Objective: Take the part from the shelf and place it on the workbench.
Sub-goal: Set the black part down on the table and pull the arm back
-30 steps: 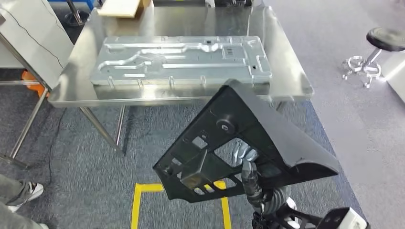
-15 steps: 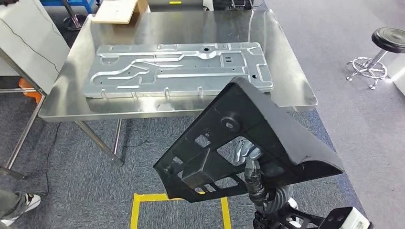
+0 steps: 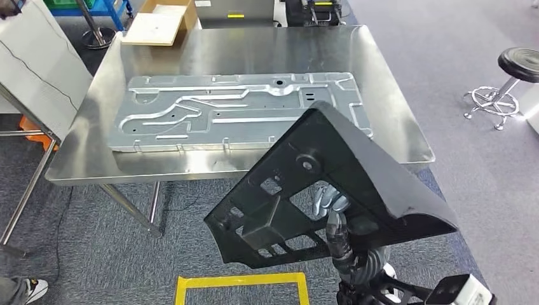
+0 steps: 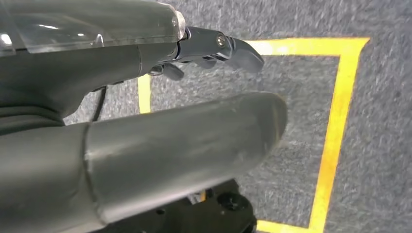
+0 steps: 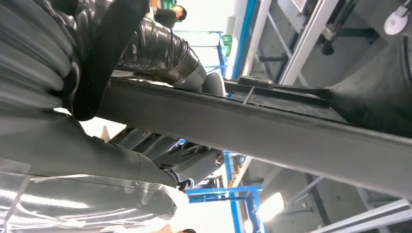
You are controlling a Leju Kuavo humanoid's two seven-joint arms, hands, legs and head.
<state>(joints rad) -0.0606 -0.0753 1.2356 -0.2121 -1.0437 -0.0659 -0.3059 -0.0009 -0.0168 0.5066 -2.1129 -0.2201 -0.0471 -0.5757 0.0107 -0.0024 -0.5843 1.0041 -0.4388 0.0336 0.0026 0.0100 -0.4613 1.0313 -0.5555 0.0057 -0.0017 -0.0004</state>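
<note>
A large black plastic part (image 3: 330,184), wedge-shaped with ribbed cut-outs, is held up in front of me by my right hand (image 3: 330,202), whose fingers show through one opening. In the right wrist view the hand (image 5: 160,48) grips a long dark bar of the part (image 5: 272,131). The steel workbench (image 3: 254,44) stands just ahead, beyond the part's upper tip. My left hand (image 4: 170,131) hangs over the grey carpet with thumb and fingers stretched out, holding nothing.
A big stamped metal panel (image 3: 235,108) covers the middle of the workbench, and a cardboard box (image 3: 159,22) sits at its far left corner. A stool (image 3: 518,63) stands to the right, a white board (image 3: 38,57) leans at left. Yellow floor tape (image 3: 241,279) lies below.
The whole picture has shifted: the camera has moved closer to the workbench, which now sits lower and larger. The black part stays in my right hand.
</note>
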